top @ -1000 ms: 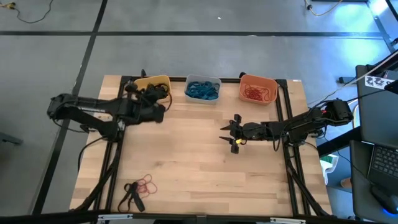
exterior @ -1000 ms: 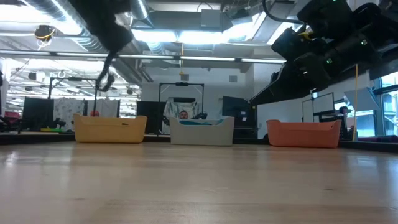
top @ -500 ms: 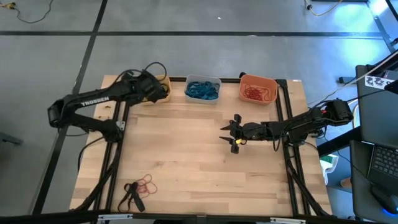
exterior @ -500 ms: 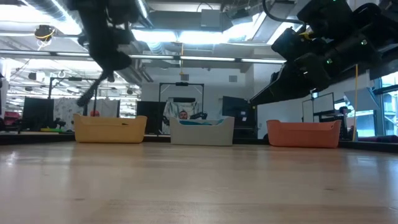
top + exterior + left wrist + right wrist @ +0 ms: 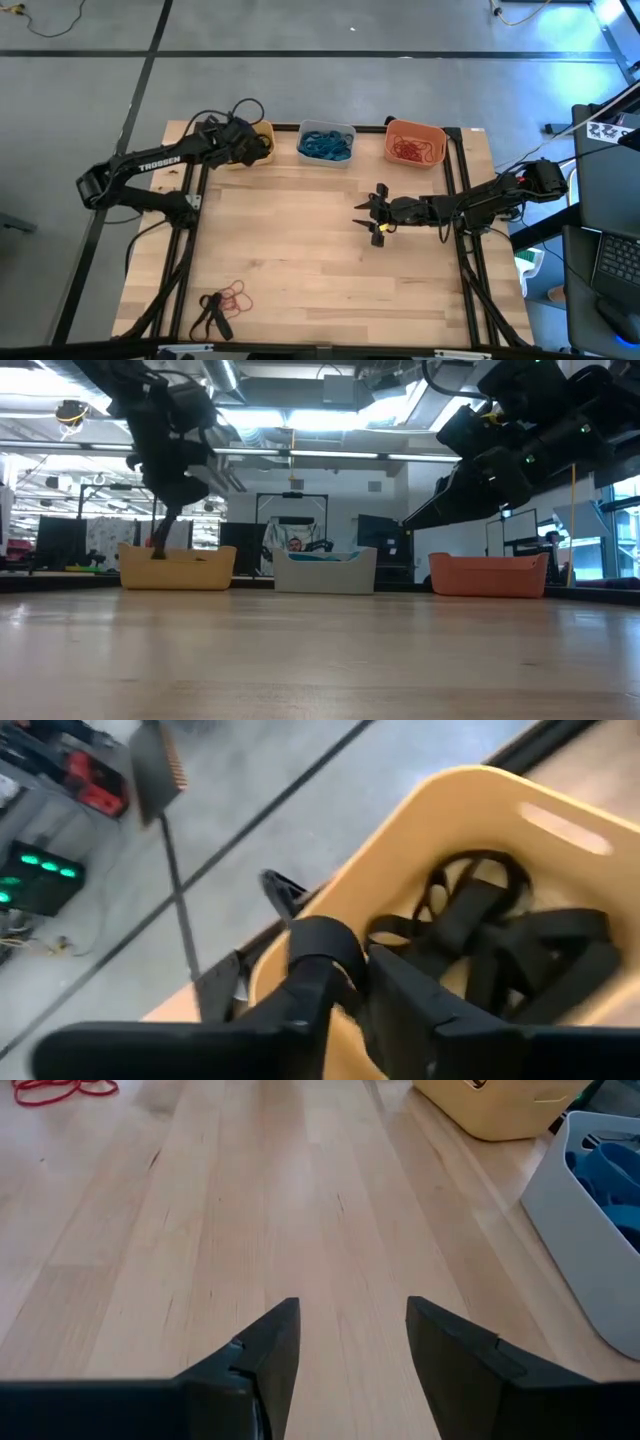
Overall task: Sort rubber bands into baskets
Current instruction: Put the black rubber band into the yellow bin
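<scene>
Landmark: yellow basket [image 5: 256, 140], at the far left of the row of three tubs along the table's [image 5: 300, 250] far edge.
Left gripper [image 5: 262, 147]: over the yellow basket, fingers pointing down into it. In the left wrist view the two fingers [image 5: 318, 982] stand close together with a black band [image 5: 322, 938] looped over their tips; cannot tell whether the band is clamped or only draped there.
Yellow basket contents: a heap of black rubber bands [image 5: 510, 945] on its floor, below the fingertips.
Grey basket [image 5: 326, 144]: just beside the yellow basket, on its right in the high view; holds blue bands [image 5: 324, 146].
Orange basket [image 5: 415, 143]: beyond the grey one, well apart from the yellow basket; holds red-orange bands [image 5: 410, 150].
Right gripper [image 5: 364, 213]: well apart from the yellow basket, over bare wood nearer the orange-basket side, nothing between its fingers, which stand wide apart in the right wrist view [image 5: 345, 1350].
Unsorted bands [image 5: 222, 303]: small pile of red and black loops at the near edge of the table, on the yellow basket's side but far from it.
Low view: left arm [image 5: 165, 440] comes down to the yellow basket's rim [image 5: 177, 568].
</scene>
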